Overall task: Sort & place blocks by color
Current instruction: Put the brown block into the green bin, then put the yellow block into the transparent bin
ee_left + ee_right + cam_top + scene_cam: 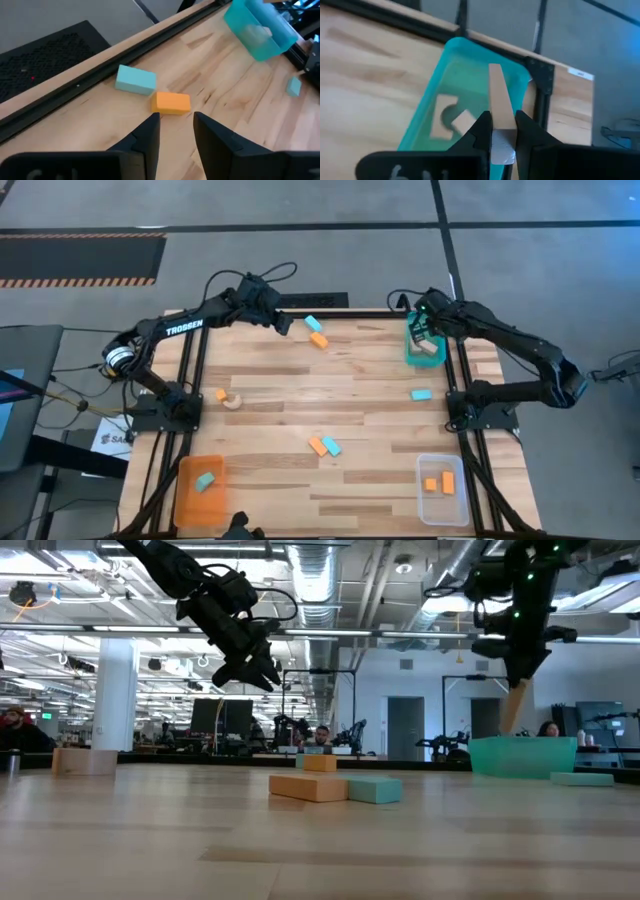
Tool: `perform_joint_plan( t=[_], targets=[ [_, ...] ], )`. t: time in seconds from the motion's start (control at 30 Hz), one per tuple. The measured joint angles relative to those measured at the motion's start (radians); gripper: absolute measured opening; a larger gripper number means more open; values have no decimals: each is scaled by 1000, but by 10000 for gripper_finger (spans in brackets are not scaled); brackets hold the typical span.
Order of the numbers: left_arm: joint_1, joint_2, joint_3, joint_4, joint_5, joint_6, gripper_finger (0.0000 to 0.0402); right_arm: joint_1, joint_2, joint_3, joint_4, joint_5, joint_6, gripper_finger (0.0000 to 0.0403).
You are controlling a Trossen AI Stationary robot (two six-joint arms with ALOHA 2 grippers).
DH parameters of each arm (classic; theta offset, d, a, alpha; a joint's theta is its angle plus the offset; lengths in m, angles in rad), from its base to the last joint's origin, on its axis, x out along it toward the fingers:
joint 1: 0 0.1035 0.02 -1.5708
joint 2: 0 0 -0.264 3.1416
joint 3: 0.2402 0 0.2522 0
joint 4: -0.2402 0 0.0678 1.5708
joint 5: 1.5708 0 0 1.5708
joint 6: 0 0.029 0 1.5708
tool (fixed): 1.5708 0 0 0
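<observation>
Table (300,390): wood top, three trays at its corners, loose blocks scattered between them.
Teal tray (424,345): far right corner; holds tan wood pieces, one with a curved notch (443,120).
Orange tray (200,488): near left corner; holds one teal block (206,481), so colours look mismatched to trays.
Clear tray (441,488): near right corner; two orange blocks inside.
Progress: judged under halfway. Seven blocks still on the table: teal/orange pair at far edge (316,332), orange plus a tan arch at left (227,397), orange/teal pair mid-table (335,787), one teal block at right (421,394).
Right gripper (500,131): poised over the teal tray, fingers clamped on a tan plank (500,102) standing on end; not yet let go.
Left gripper (174,125): raised over the far edge, pitched down at the orange block (171,102), fingers parted and empty.
</observation>
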Motion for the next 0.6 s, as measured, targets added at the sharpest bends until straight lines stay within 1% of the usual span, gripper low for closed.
perform_joint_plan(
  t=[0.17, 0.23, 0.33, 0.47, 0.6],
  targets=[
    [1, 0, 0, -1, 9, 23, 100, -44, 77, -5, 78, 7, -13, 52],
    [1, 0, 0, -1, 19, 23, 100, -56, 103, -5, 82, -5, -18, 54],
    [1, 0, 0, -3, 24, 36, 99, -63, 137, -5, 75, -47, -26, 68],
    [1, 0, 0, -33, 25, 59, 99, -74, 162, -5, 77, -86, -25, 108],
    [2, 0, 0, -46, 22, 66, 99, -75, 158, -5, 80, -90, -25, 167]
  ],
)
